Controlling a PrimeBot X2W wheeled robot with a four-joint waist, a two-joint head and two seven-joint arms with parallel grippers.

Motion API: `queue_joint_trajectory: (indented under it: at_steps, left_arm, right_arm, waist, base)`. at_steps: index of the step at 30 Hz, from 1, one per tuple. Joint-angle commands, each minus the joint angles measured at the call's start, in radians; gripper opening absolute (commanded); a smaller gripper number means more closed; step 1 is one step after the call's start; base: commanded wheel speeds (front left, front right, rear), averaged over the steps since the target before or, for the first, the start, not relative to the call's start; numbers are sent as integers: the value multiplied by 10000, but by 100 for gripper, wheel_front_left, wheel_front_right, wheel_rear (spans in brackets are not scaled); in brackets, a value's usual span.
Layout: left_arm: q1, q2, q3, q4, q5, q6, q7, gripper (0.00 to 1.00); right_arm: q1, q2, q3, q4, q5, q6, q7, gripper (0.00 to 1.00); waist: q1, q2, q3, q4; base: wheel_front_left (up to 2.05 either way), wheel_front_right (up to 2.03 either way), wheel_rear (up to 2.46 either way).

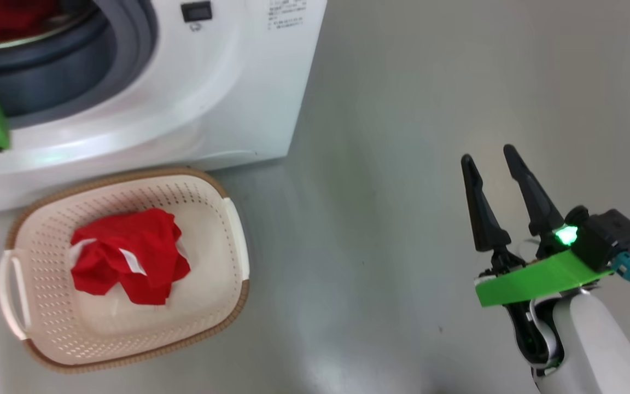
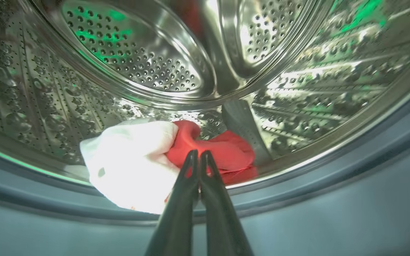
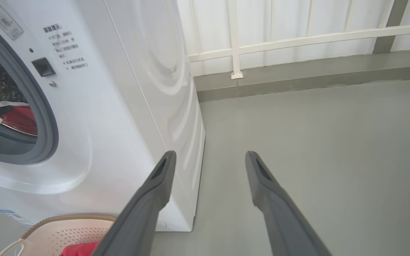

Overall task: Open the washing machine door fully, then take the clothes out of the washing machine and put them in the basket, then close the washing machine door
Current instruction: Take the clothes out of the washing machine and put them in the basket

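A white front-loading washing machine [image 1: 211, 98] stands on a grey floor [image 1: 402, 137], its round opening framed by a grey rubber ring [image 1: 129, 49]. The left end effector [image 2: 198, 154] reaches over that ring into the steel drum [image 2: 137, 64], its two dark fingers pressed tightly together. The tips meet where a white garment [image 2: 130, 160] and a red garment [image 2: 226, 151] lie bunched at the drum's bottom, close to its front edge. Whether any cloth is pinched between the tips cannot be told. A grey ridge [image 2: 244, 128] rises from the drum wall just beside the red garment, on its right in the left wrist view. Green light glints on the perforated steel.

On the floor, just in front of the machine's base, sits a cream basket [image 1: 235, 230] with a brown rim and side handles. A crumpled red garment with white trim [image 1: 129, 257] lies in the middle of its bottom.

The right end effector [image 1: 488, 153] hangs over bare floor, well apart from the basket and beyond the machine's right front corner. Its fingers are spread wide and hold nothing. A green bracket [image 1: 539, 279] and a small green light sit at its base. In the right wrist view, a white railing [image 3: 297, 35] runs along the wall behind the machine.
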Motion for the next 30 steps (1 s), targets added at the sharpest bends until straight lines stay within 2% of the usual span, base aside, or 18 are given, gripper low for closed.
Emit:
queue_joint_trajectory:
  at_steps: [1, 7, 18, 22, 30]
  left_arm:
    - [365, 285, 314, -695, -332, -219, -115, 0]
    - [1787, -340, 833, -2470, -1090, -513, -121, 0]
    - [4358, -1264, 1537, -5391, -1844, -772, -123, 0]
    - [4866, -1402, 1661, -6024, -1949, -797, -123, 0]
    - [6052, -1717, 2033, -8169, -2152, -822, -123, 0]
  right_arm:
    - [378, 5, 96, -172, -180, 48, -63, 100]
    - [686, 5, -153, -124, -504, 48, -63, 100]
    - [1228, 5, -343, -65, -844, 48, -63, 100]
    - [1284, 5, -347, -78, -881, 48, -63, 100]
    - [1360, 5, -428, -134, -906, 48, -63, 100]
  waist:
    - [0, -1, -542, 273]
    - [0, -1, -1093, 594]
    - [0, -1, -1969, 936]
    - [0, -1, -2052, 970]
    - [0, -1, -2125, 1027]
  base:
    - [0, 0, 0]
    - [0, 0, 0]
    - [0, 0, 0]
    - [0, 0, 0]
    - [0, 0, 0]
